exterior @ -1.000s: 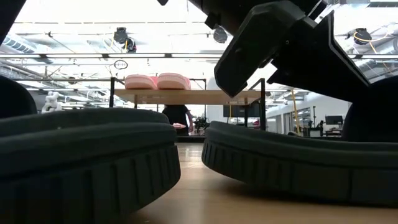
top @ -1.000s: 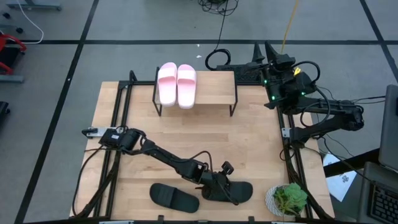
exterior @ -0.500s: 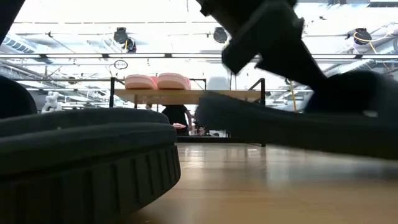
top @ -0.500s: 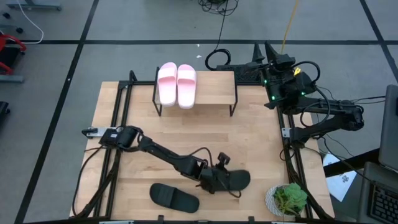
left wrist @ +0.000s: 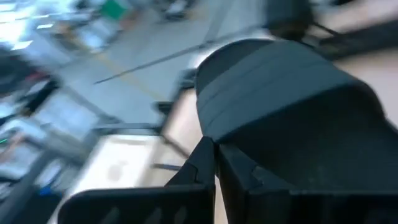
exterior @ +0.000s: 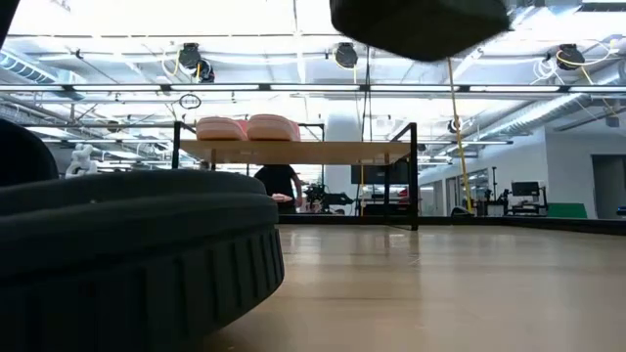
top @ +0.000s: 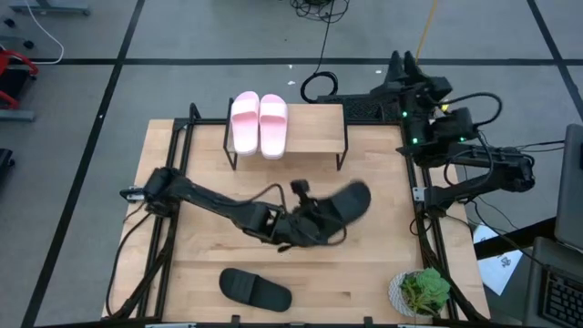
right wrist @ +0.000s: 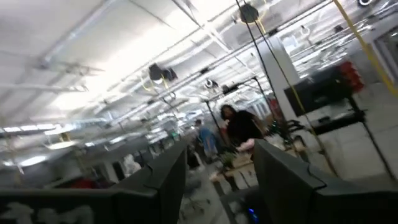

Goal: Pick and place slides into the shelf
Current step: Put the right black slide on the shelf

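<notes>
Currently carrying one black open-toe slide sandal (top: 344,206) clamped in the left hand (top: 310,221) at frame centre, long axis pointing upper right; heading for the wood-topped black-legged shelf (top: 314,128) lying upper-left, free beside pink pair (top: 260,124).

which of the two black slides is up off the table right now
The black slide held by the left gripper, mid-table. The other black slide lies flat near the front edge, untouched.

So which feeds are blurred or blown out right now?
Left wrist view: motion-smeared, though the black slide in the left tool is readable. Right wrist view: smeared, ceiling lights glaring. Low view: backlit, washed-out ceiling, near slide a soft dark mass. High view: evenly lit, sharp.
</notes>
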Controlling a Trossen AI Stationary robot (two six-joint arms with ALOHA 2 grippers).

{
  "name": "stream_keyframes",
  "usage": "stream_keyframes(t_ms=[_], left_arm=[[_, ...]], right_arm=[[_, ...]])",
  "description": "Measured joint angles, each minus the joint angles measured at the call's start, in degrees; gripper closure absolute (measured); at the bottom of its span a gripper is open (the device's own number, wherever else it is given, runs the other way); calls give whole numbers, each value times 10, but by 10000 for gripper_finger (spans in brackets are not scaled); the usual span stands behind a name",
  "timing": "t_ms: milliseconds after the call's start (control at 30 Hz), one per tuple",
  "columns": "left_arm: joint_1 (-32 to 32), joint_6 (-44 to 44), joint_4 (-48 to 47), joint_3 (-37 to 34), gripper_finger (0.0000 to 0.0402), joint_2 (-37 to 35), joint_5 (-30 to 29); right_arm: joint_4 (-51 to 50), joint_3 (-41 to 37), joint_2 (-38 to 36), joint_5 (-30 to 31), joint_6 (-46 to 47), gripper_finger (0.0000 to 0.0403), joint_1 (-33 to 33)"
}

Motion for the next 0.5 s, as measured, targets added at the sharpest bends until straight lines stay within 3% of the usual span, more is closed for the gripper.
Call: stream_keyframes(t_ms=[200, 500], left_arm=[[44, -27, 10, 0, 401, -51, -105], [138, -35, 50, 44, 402, -71, -157]], right_arm=[[1, 0, -21, -9, 14, 229, 0], [-3, 0, -43, -9, 8, 229, 0]])
